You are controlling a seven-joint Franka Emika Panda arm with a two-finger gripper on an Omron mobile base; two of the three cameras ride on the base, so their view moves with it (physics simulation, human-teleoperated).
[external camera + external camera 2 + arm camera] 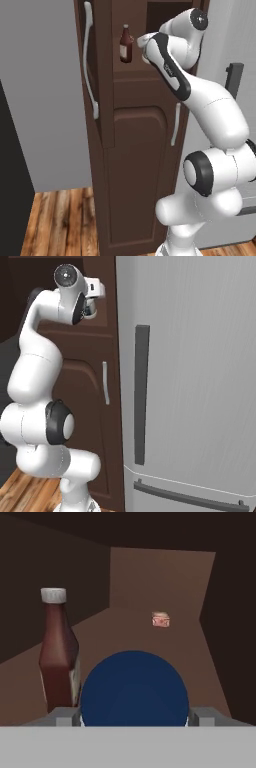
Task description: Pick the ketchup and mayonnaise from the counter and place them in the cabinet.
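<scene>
1. The mayonnaise (134, 688), blue lid toward the camera, is pinched between the gripper (134, 716) jaws inside the cabinet (135, 150) niche.
2. The ketchup (59, 657), standing just beside it, could be toppled by a sideways drift.

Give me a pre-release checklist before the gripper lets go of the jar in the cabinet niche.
1. ketchup already in the cabinet niche, upright: ok.
2. Jar with blue lid sits between the gripper fingers, inside the niche: ok.
3. Gap between jar and ketchup: ok in hand view, narrow.
4. Jar bottom resting on the niche floor: cannot tell, hidden under the lid.
5. Small pale item at the back of the niche, apart from the jar: ok.
</scene>
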